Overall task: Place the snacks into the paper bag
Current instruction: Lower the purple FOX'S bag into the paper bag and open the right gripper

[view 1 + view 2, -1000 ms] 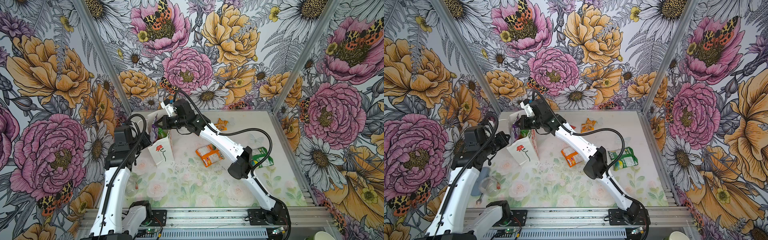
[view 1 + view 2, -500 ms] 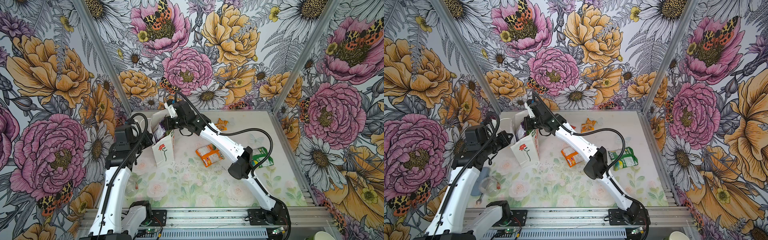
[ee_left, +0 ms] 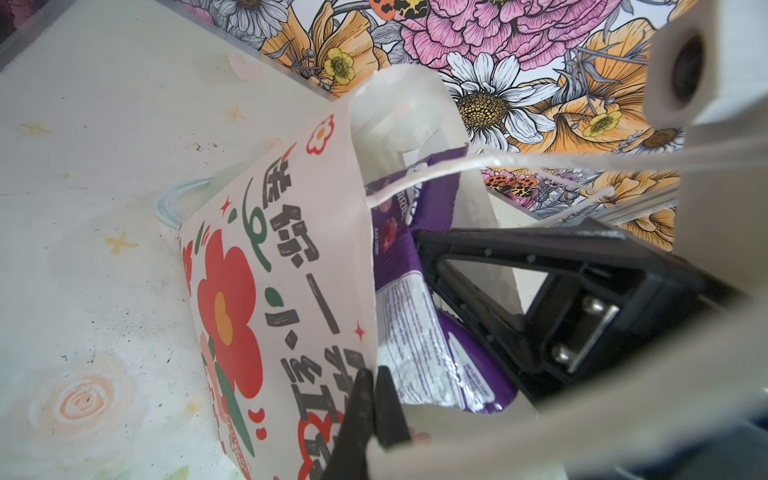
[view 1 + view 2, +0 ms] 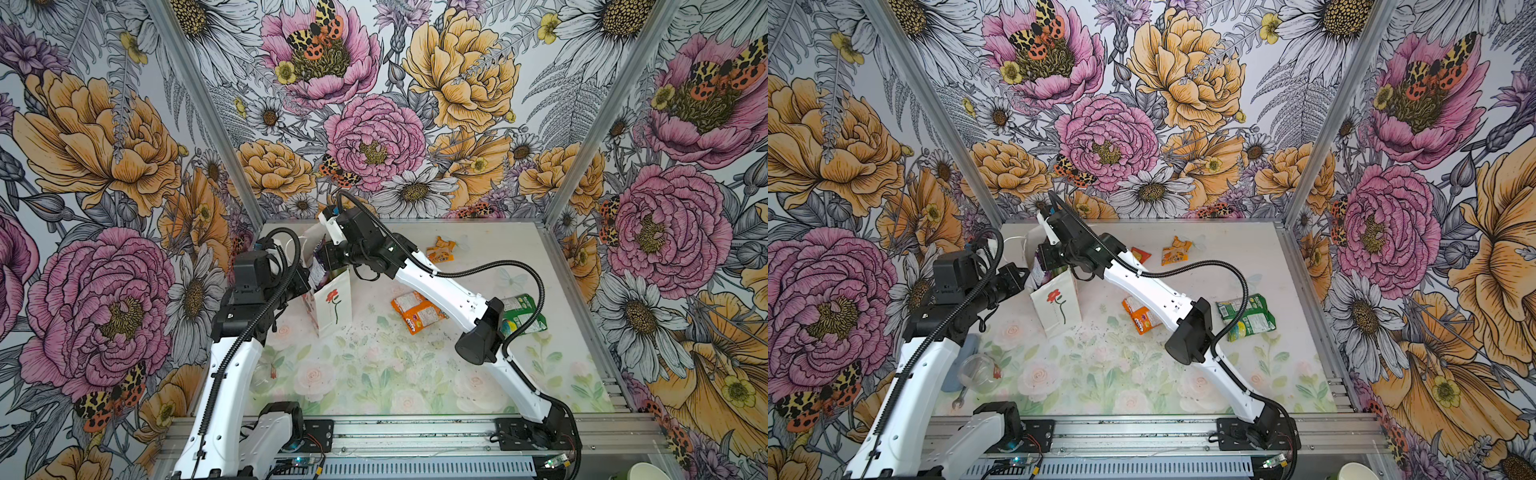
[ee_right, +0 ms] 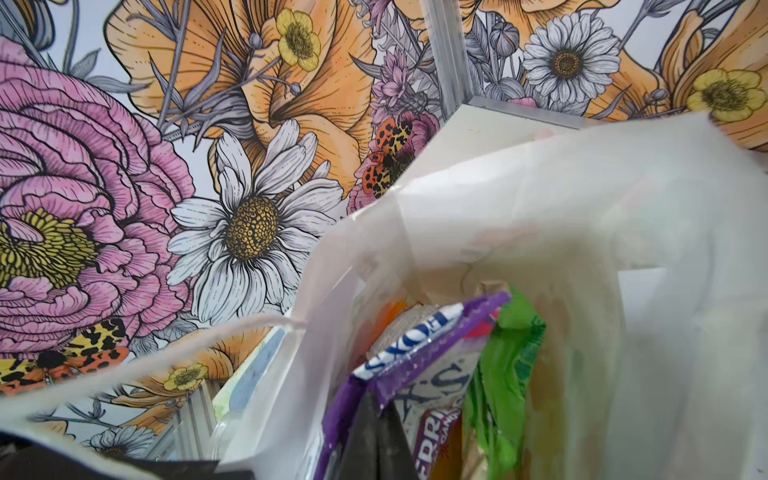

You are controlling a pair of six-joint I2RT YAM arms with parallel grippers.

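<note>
The white paper bag [image 4: 334,305] [image 4: 1057,309] stands at the back left of the table, mouth open. My left gripper [image 4: 305,286] [image 3: 374,399] is shut on the bag's printed side wall [image 3: 291,270] at the rim. My right gripper [image 4: 328,259] [image 5: 378,419] reaches into the mouth, shut on a purple snack packet [image 3: 415,332] [image 5: 419,353]. A green packet [image 5: 507,374] sits deeper inside. On the table lie an orange-white packet [image 4: 417,311], a green packet [image 4: 521,318], a yellow-orange packet [image 4: 442,251] and a small red one [image 4: 1140,254].
A clear plastic cup [image 4: 978,372], a blue-grey disc [image 4: 955,370] and a small wrench [image 4: 957,401] lie at the front left beside the left arm. Flowered walls close the back and both sides. The right arm's forearm [image 4: 440,291] spans above the orange-white packet.
My right gripper has lowered the purple packet a little at the bag's mouth. The bag has shifted slightly. The left gripper keeps its hold on the rim.
</note>
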